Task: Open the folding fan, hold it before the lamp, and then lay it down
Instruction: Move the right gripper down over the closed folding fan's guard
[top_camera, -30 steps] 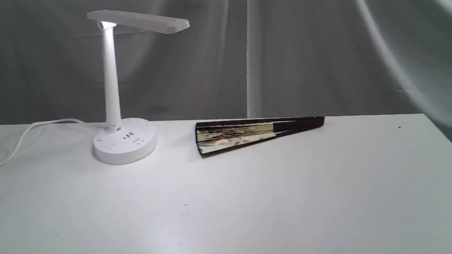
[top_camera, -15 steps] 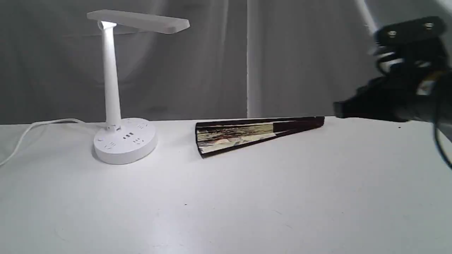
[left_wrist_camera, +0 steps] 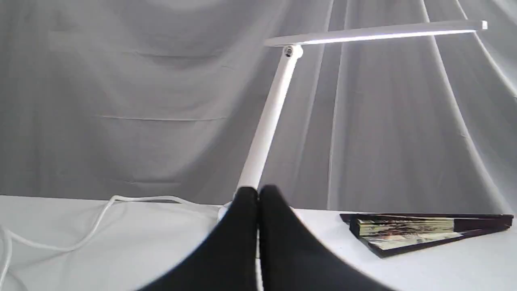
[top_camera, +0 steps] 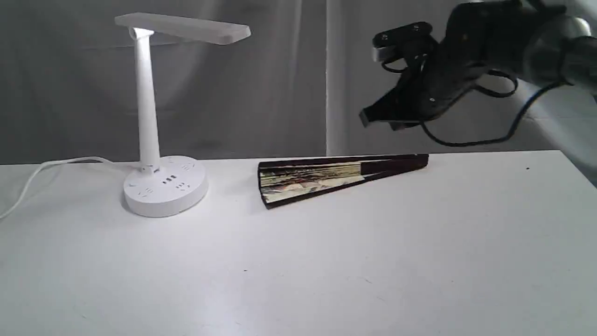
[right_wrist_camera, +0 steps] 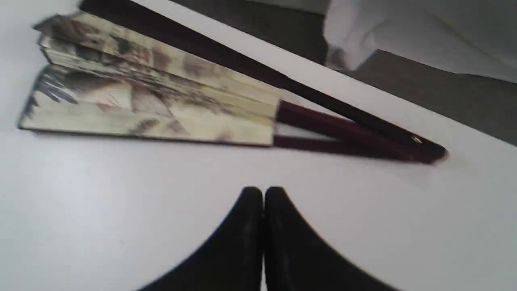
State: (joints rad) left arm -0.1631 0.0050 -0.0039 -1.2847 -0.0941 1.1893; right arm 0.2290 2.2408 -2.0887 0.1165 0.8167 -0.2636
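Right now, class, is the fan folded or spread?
Almost fully folded. The fan lies on the table as a narrow wedge, its pleats stacked and only slightly parted at the leaf end.

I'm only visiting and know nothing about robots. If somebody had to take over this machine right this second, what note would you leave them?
Grippers: the left gripper is shut and empty, pointing toward the lamp. The right gripper is shut and empty, in the air above the rib end of the folding fan, not touching it.
Things: the folding fan lies on the table beside the lamp's base, only slightly splayed.
Done: nothing yet; the fan is not grasped.
Left: grasp the fan, open it, hold it before the lamp, then lay it down.
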